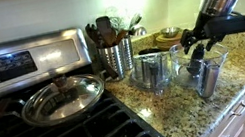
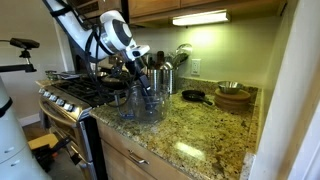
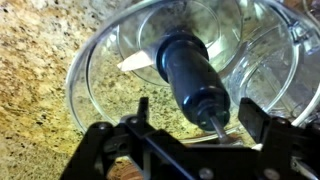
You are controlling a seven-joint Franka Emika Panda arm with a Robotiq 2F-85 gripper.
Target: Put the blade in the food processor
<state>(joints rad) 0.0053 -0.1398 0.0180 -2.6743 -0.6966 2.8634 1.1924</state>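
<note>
The black blade hub (image 3: 190, 70) with a thin metal stem at its top stands inside the clear food processor bowl (image 3: 100, 60) on the granite counter. A pale blade wing shows at its base. My gripper (image 3: 198, 118) is open. Its two black fingers sit either side of the stem, apart from it. In both exterior views the gripper (image 1: 198, 50) (image 2: 141, 72) hangs over the bowl (image 1: 208, 76) (image 2: 140, 104), reaching into its mouth.
A second clear container (image 1: 150, 71) stands beside the bowl. A steel utensil holder (image 1: 115, 55) is behind it. A lidded pan (image 1: 62, 97) sits on the stove. A metal bowl (image 2: 233, 96) and a small black pan (image 2: 192, 96) lie further along the counter.
</note>
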